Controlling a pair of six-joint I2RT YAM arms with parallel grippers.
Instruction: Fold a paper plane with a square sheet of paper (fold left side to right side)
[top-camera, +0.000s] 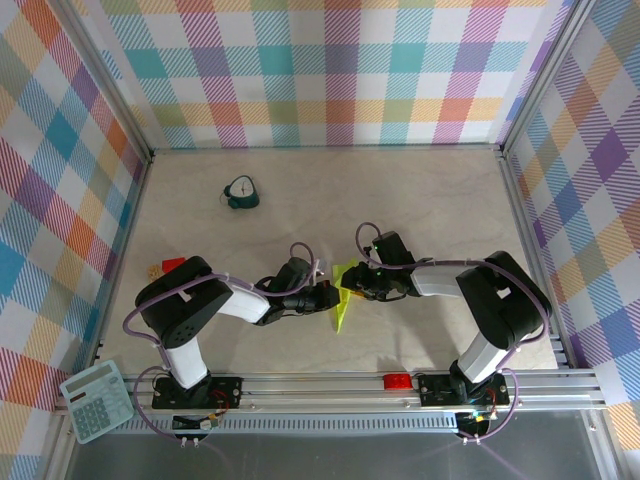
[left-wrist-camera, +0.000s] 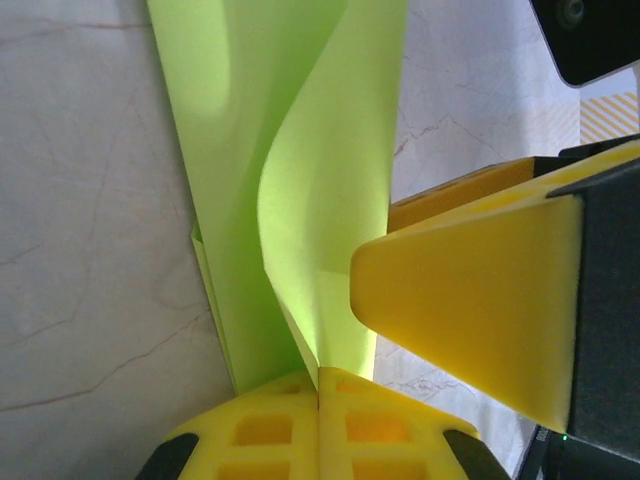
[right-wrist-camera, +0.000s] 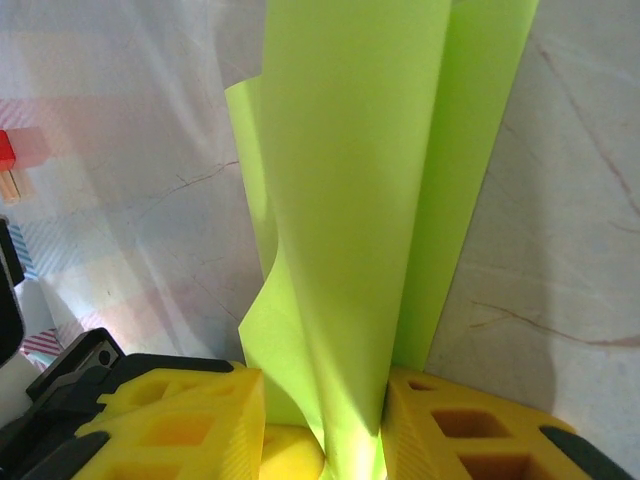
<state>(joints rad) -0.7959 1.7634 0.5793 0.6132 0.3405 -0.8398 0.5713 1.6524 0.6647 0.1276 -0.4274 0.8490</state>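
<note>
Paper (top-camera: 343, 293), long axis near-to-far

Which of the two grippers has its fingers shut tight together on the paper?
The left gripper: its yellow fingers meet with the green paper pinched between them. The right gripper does not hold the paper; its fingers stand apart.

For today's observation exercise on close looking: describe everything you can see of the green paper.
The paper is thin, matte, lime yellow-green and unmarked. It is partly folded into a long narrow shape with layered flaps, one curving loosely. It lies on the table's middle, between both arms. The left gripper is shut on one edge, its yellow fingers pressed together. The right gripper is part open around another part, with paper passing between its fingers. The right gripper's yellow finger sits close beside the paper in the left wrist view.
</note>
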